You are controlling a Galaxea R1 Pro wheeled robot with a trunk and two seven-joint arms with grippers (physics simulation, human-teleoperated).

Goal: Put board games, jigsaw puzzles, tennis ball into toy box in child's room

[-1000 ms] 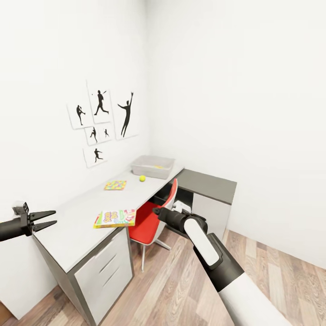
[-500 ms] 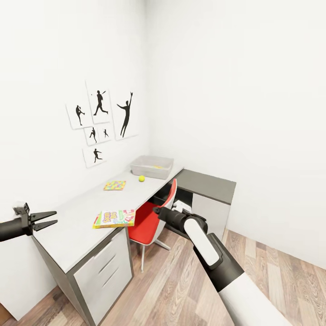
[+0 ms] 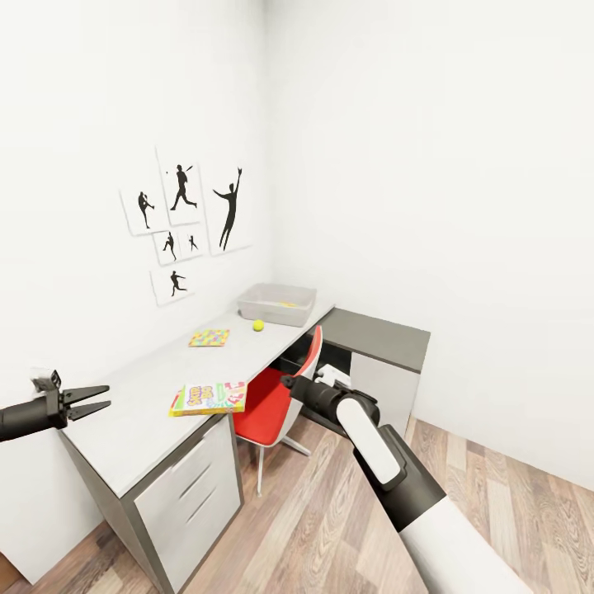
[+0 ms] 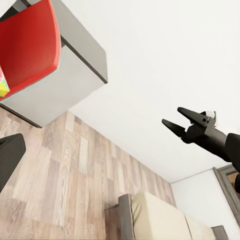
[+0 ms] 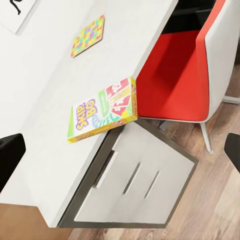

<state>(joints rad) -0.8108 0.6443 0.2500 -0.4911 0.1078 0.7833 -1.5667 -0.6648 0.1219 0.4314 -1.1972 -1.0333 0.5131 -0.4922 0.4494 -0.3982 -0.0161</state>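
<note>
The light grey toy box [image 3: 277,301] stands at the far end of the table [image 3: 148,412], with a bit of yellow showing inside it. In front of it lie the tennis ball [image 3: 258,325] and a mosaic jigsaw puzzle [image 3: 209,337] [image 5: 88,36]. The Skip-Bo board game [image 3: 209,398] [image 5: 102,111] rests at the table's front edge, overhanging a little. My left gripper [image 3: 107,396] hangs open and empty over the table's near end. My right gripper [image 3: 288,382] [image 4: 171,115] is open and empty in front of the red chair. A corner of the bed [image 4: 155,215] shows.
A red chair [image 3: 276,394] is tucked under the table between the grey drawers [image 3: 190,487] and a lower dark grey unit [image 3: 379,338]. Sports-silhouette pictures [image 3: 186,219] hang on the wall. Wood floor [image 3: 313,528] lies open to the right.
My left gripper has dipped slightly and edged a little to the right. The right arm and the things on the table have stayed put.
</note>
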